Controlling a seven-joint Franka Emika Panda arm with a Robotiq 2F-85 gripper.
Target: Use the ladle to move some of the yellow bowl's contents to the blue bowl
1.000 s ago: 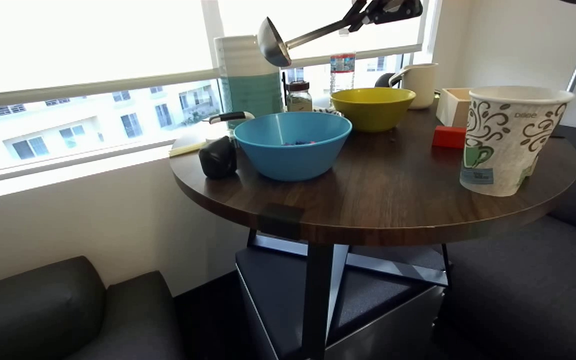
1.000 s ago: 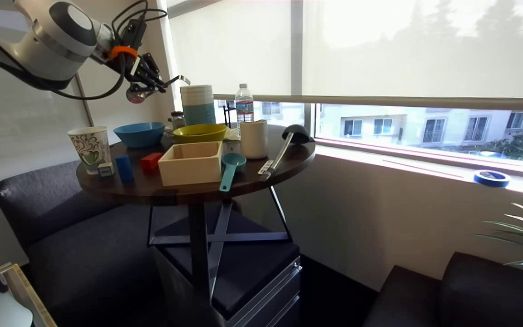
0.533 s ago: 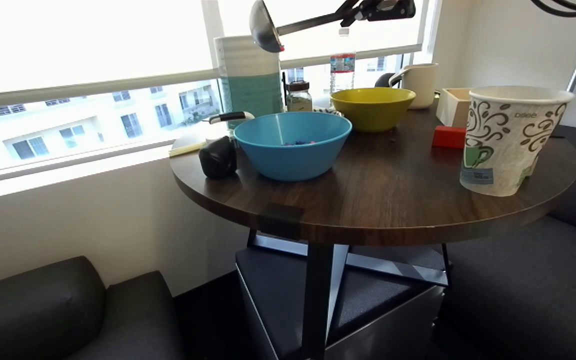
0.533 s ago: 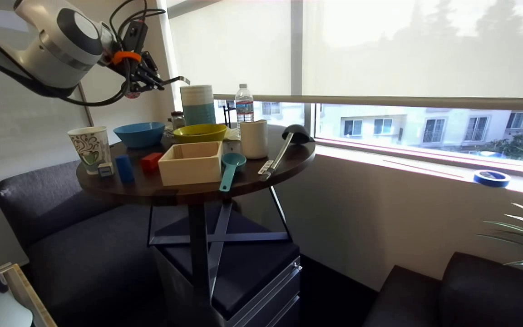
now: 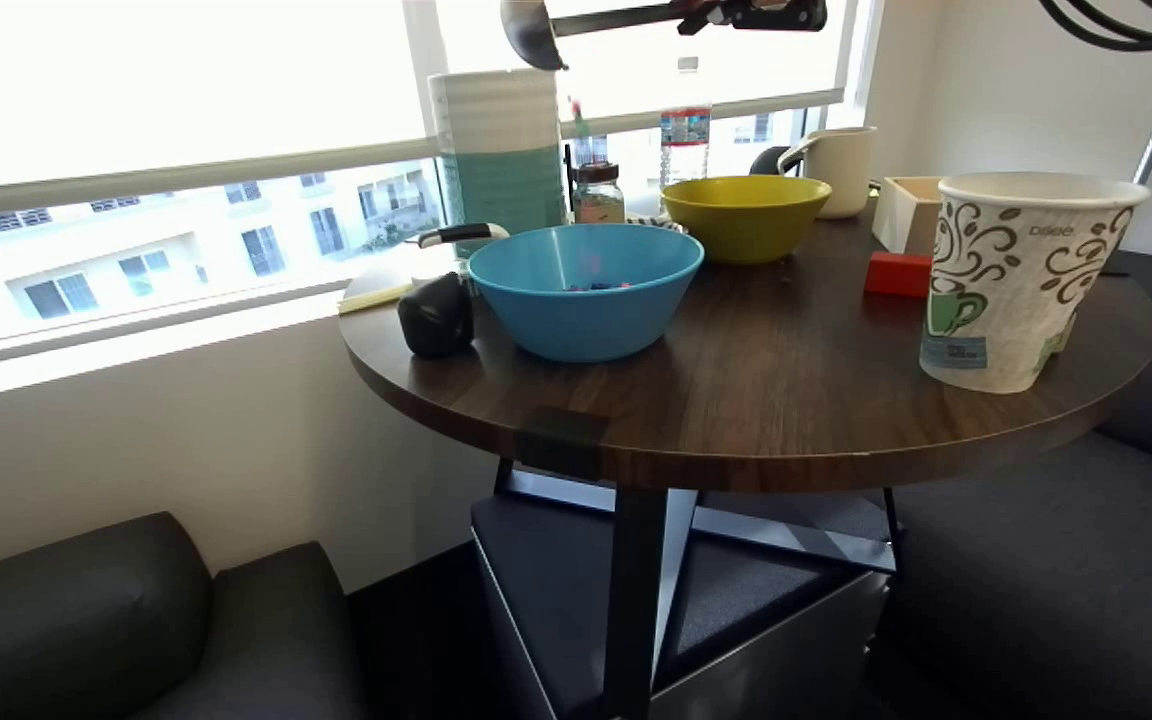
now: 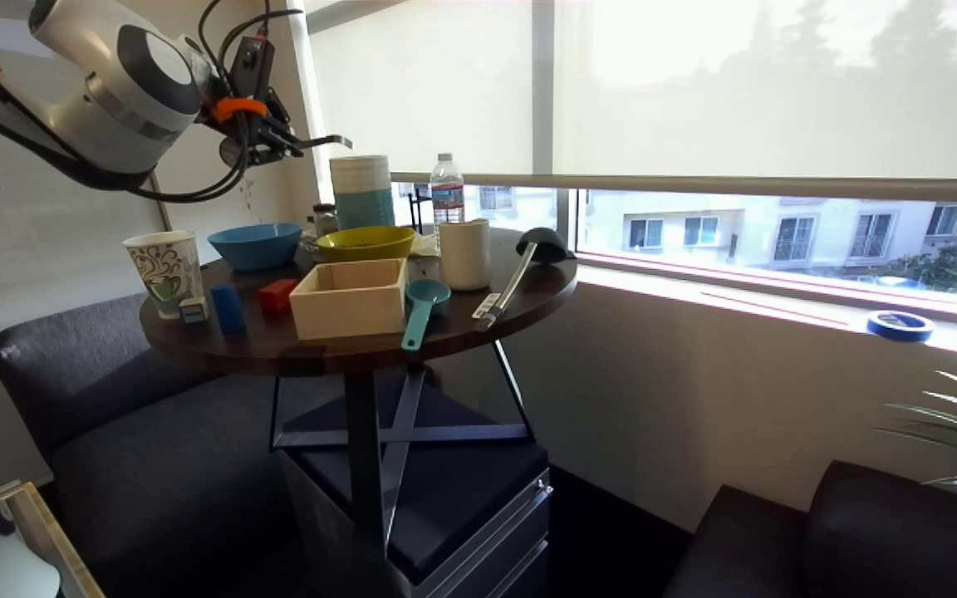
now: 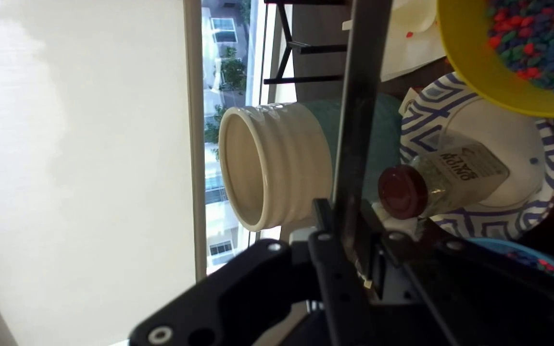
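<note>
Principal change: the ladle (image 5: 608,20) stands higher than a second ago with its handle nearer level, and coloured bits (image 5: 577,115) are in the air below the scoop, where half a second earlier red shows only at the scoop itself. In both exterior views the bits drop over the blue bowl (image 5: 581,325), and a pink blur inside it suggests some are landing. The claw (image 7: 346,223) is clamped around the ladle's handle, which runs between its fingers in the wrist view. Finding: this is judged the pouring step, with the transfer out of the yellow bowl (image 5: 751,235) nearly made; whether the scoop is emptied cannot be told, its upper part being out of view. Clearances: the handle's hooked end appears just above the rim of the tall crock (image 6: 362,195) in an exterior view; overhang cannot be confirmed, so lowering calls for care. The jar (image 5: 598,205) stands near both crock and blue bowl. The blue bowl sits near the edge of the surface (image 5: 756,390), a black object (image 5: 438,315) beside it; the paper cup (image 5: 1016,290) is also close to the edge, well apart. The bare stretch between them appears the best room for drawing the ladle back.
</note>
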